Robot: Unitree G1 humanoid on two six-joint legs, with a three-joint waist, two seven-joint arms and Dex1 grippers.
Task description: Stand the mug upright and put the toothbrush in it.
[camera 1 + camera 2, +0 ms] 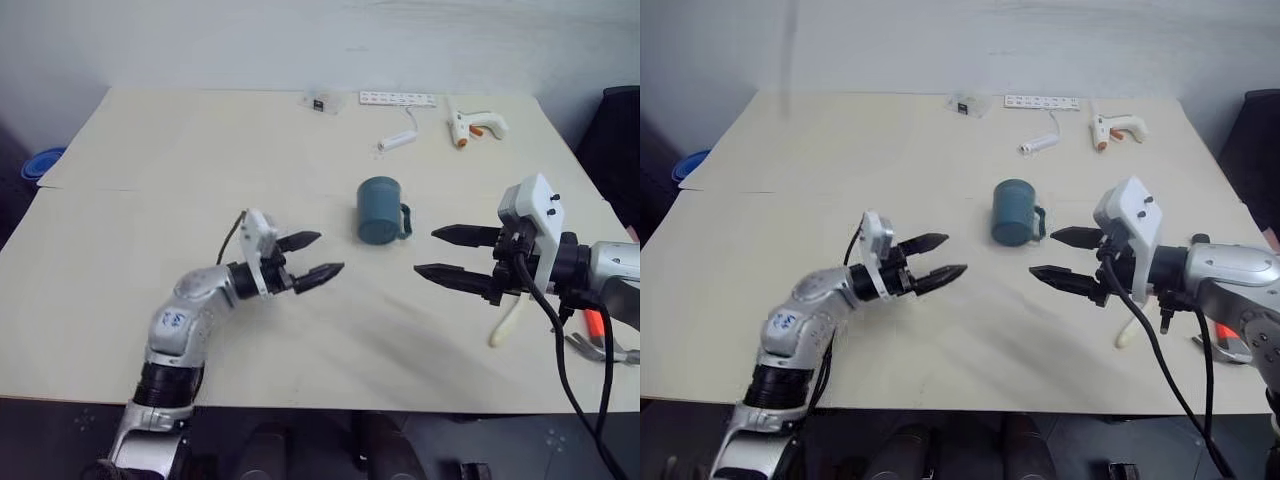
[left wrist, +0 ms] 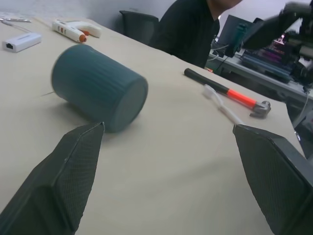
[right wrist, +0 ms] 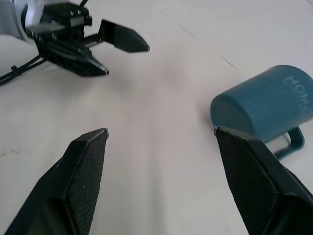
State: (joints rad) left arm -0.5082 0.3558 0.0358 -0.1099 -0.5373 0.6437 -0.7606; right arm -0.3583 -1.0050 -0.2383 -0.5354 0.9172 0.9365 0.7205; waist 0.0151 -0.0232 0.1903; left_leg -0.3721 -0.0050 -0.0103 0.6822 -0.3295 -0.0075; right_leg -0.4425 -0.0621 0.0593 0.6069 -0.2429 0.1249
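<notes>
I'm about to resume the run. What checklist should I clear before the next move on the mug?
1. Mug upright: not ok, it lies on its side.
2. Left end effector open and empty: ok.
3. Right end effector open and empty: ok.
4. Mug free between the end effectors, touching neither: ok.
5. Toothbrush reachable: ok, it lies on the table beside the hammer.
6. Mug handle position: ok, it faces the right end effector.

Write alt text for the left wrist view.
A teal mug lies on its side on the table, beyond the open left gripper. Farther off lie a toothbrush and a hammer, with a seated person behind.
</notes>
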